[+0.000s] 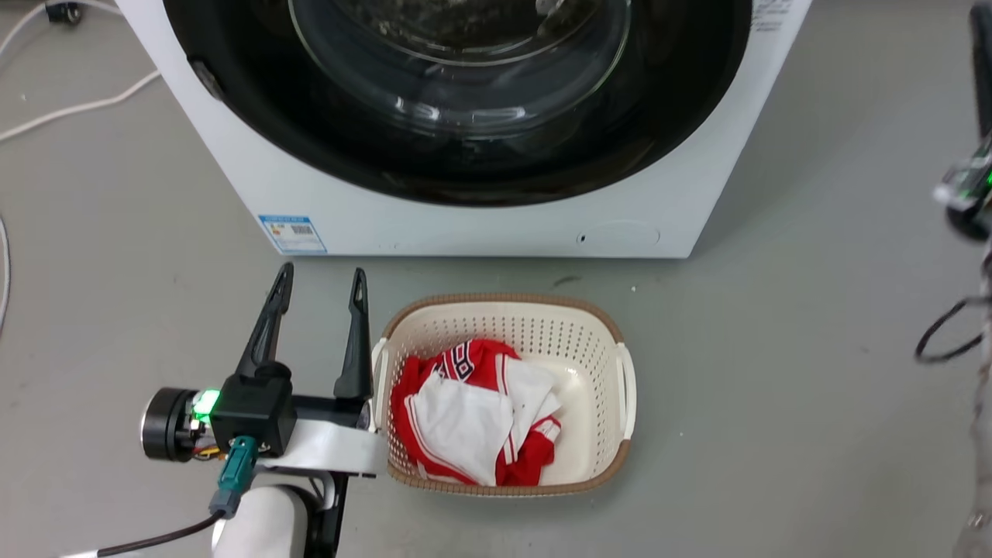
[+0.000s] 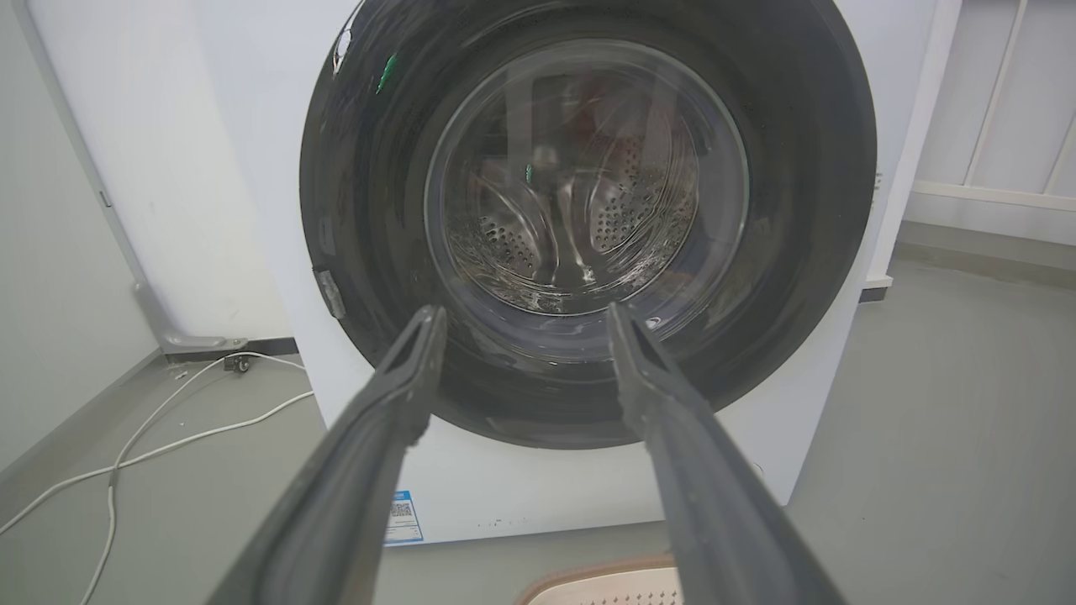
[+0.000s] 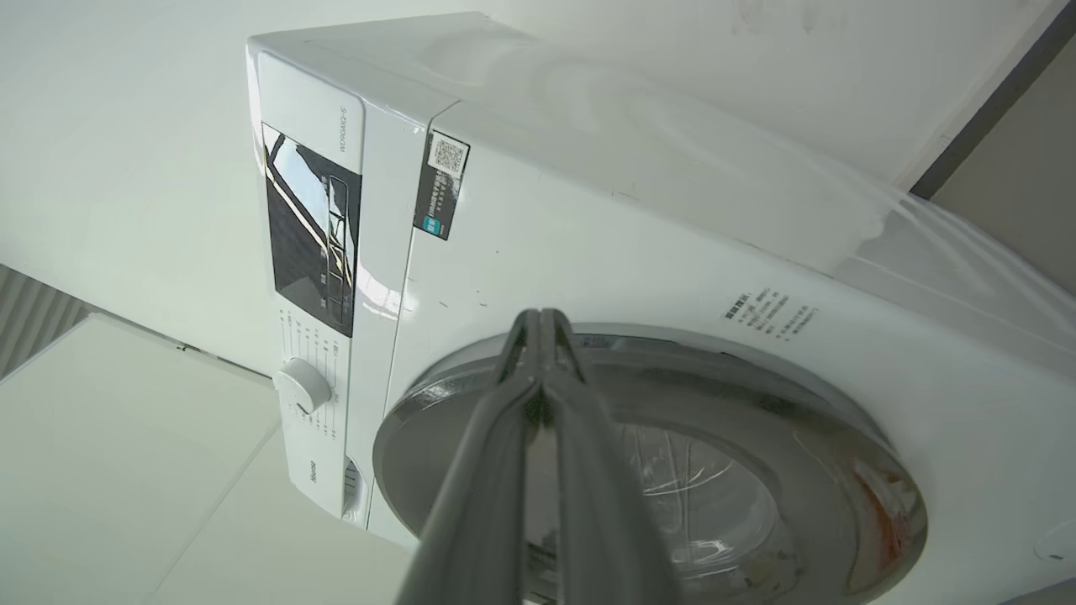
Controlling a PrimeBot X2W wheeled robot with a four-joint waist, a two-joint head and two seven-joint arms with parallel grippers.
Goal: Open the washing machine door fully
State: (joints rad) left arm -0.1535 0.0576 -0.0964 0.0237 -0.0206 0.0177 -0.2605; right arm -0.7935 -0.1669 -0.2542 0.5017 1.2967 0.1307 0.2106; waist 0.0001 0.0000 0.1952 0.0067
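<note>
The white washing machine (image 1: 480, 225) stands ahead on the floor. Its round glossy black washing machine door (image 1: 263, 132) lies flat against the front, and the steel drum shows through the glass bowl (image 2: 588, 185). My left gripper (image 1: 322, 275) is open and empty, low over the floor in front of the machine's lower left corner and apart from it. In the left wrist view its fingers (image 2: 395, 403) point at the door's (image 2: 361, 210) lower half. My right gripper (image 3: 542, 321) is shut on nothing, its tips lined up with the door's (image 3: 454, 403) silver rim; whether they touch is unclear.
A cream laundry basket (image 1: 612, 341) holding red and white clothes (image 1: 473, 411) sits on the floor just right of my left gripper. White cables (image 1: 77, 105) lie on the floor at the left. Part of my right arm (image 1: 969, 194) shows at the right edge. The control dial (image 3: 303, 386) is beside the door.
</note>
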